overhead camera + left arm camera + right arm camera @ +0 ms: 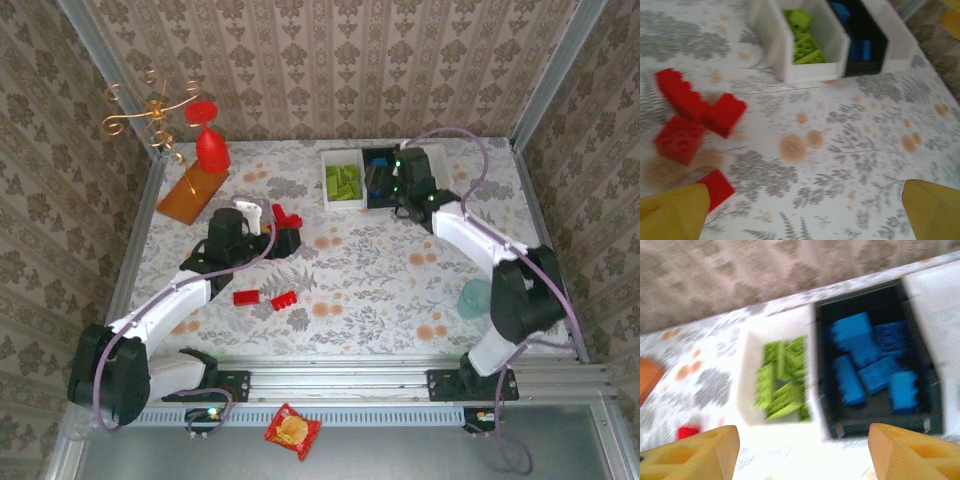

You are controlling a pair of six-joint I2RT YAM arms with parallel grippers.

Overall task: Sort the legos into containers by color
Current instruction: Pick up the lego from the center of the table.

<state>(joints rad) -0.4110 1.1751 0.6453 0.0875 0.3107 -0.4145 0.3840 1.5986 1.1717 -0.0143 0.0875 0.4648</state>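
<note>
The left gripper's (802, 212) yellow fingertips (675, 212) sit in the bottom corners of its wrist view, spread as wide as they go with nothing between them but the flowered table (850, 145). The red legos (695, 117) lie ahead and to the left of that gap. One flat red brick (715, 189) is just beside the left fingertip, and beyond it is a cluster whose stepped piece runs diagonally from far-left to near-right. From above, two more red bricks (246, 296) lie beside the left forearm, well apart from the right arm, so the left arm is judged the nearer for them. Farther ahead and to the right stands a white bin (810, 74) of green legos (802, 37), touching the black bin (862, 67) of blue legos (860, 49), then a second white bin (897, 42) whose inside is hard to see. The right gripper (802, 452) hangs above the black bin, fingers apart and holding nothing
</note>
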